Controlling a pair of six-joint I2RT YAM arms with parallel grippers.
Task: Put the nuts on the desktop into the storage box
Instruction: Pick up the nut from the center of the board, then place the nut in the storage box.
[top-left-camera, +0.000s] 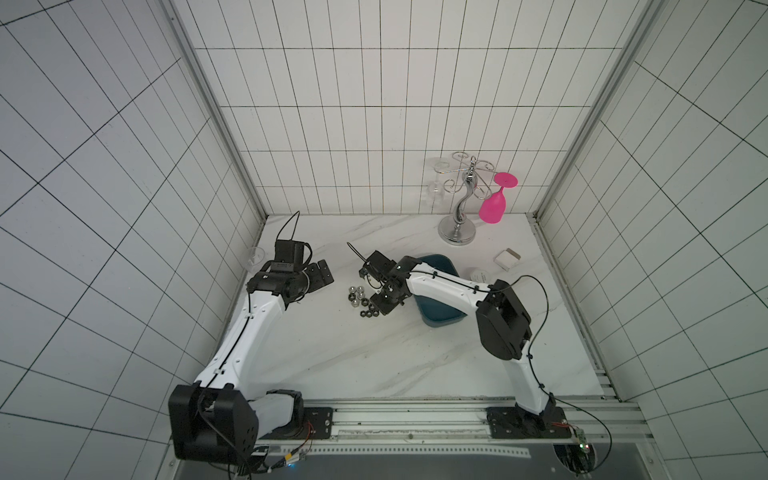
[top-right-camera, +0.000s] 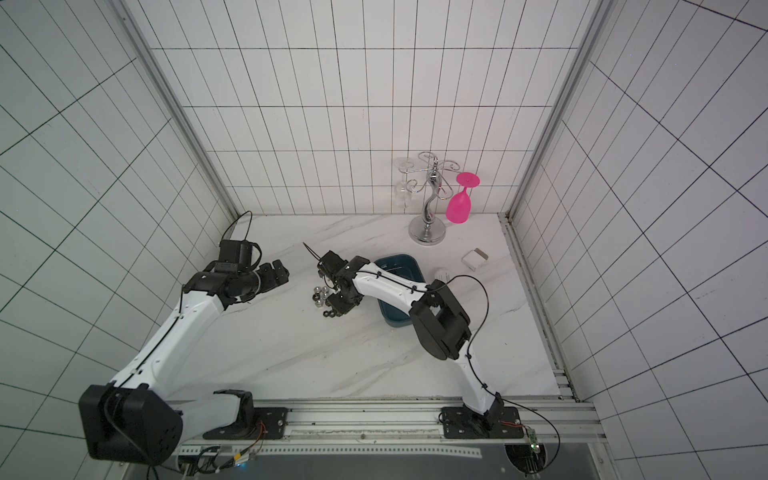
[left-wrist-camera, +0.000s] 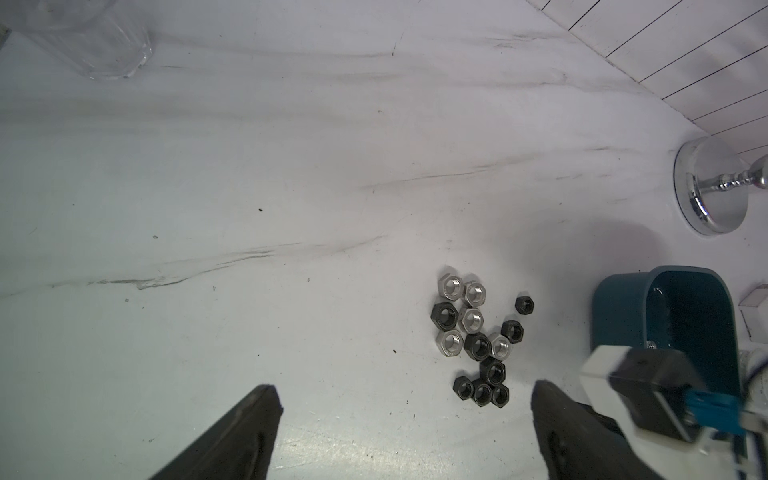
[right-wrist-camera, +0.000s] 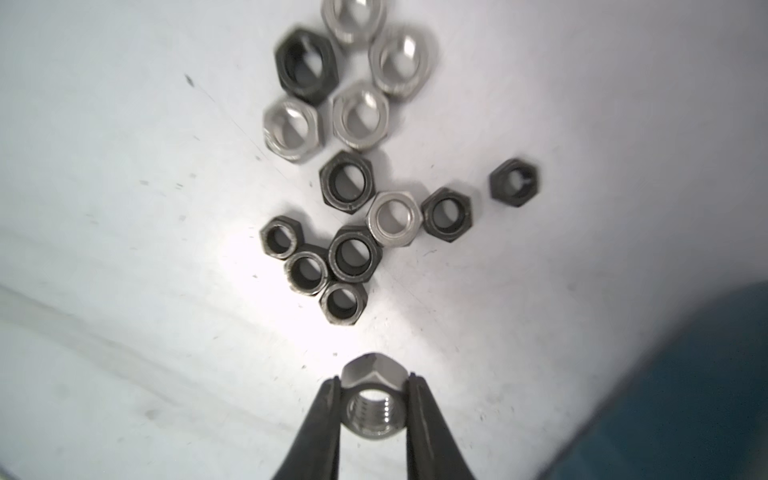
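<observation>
At the far left of the white marble table (top-left-camera: 353, 365) a clear glass (top-left-camera: 254, 257) stands by the wall. Next comes the left pincer (top-left-camera: 322, 276), hovering with its jaws wide and nothing between them; in its wrist view the left pincer's (left-wrist-camera: 405, 392) dark fingertips frame bare table, with the nuts (left-wrist-camera: 473, 336) just ahead and off toward one fingertip. The nuts (top-left-camera: 361, 301) lie in a loose cluster of silver and black pieces near the table's middle, between the two arms. The right pincer (top-left-camera: 379, 308) points down at the cluster's right edge, and the right wrist view shows the right pincer (right-wrist-camera: 376, 382) narrowed onto a silver nut (right-wrist-camera: 374, 409) standing on edge, one flat against each finger, apart from the other nuts (right-wrist-camera: 353, 199); it is held clear of the table. Just right of it sits the teal storage box (top-left-camera: 440, 322), partly under the right arm. Farther right are a round jar (top-left-camera: 478, 274), a white block (top-left-camera: 508, 258), and behind them a chrome rack (top-left-camera: 459, 216) bearing a pink glass (top-left-camera: 494, 203).
</observation>
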